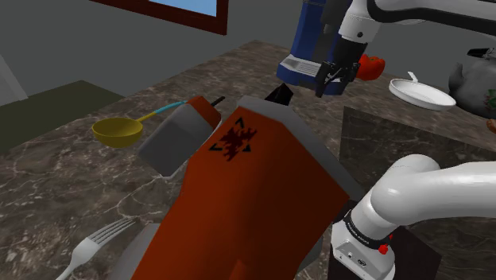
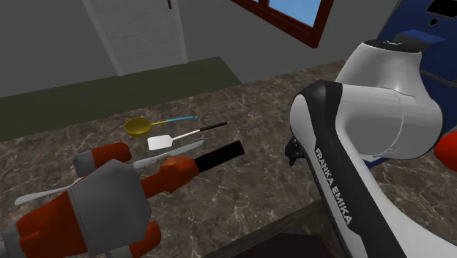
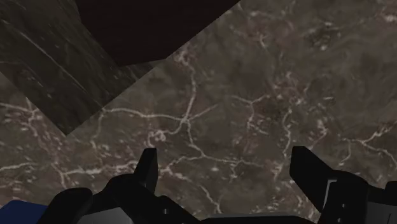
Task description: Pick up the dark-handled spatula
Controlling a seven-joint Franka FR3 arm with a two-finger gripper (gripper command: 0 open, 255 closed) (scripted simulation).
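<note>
Approach step. Jaws apart, empty, over dark veined desk [image 3: 267, 95]; white-bladed, dark-handled spatula [image 2: 187, 134] lies well apart; next: travel across, descend.

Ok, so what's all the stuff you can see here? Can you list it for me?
Spatula: one, white blade, dark handle, on the counter beside the ladle.
Ladle: one, yellow, blue handle, on the counter.
Fork: one, silvery, shoulder view's lower left.
Pan: one, white, shoulder view's right.
Big object: one, orange and grey, lying on the counter.
Machine: one, blue, behind the gripper.
Counter: one, dark marble.
Gripper: one, black, open, above the counter.
Arm: one, white.
</note>
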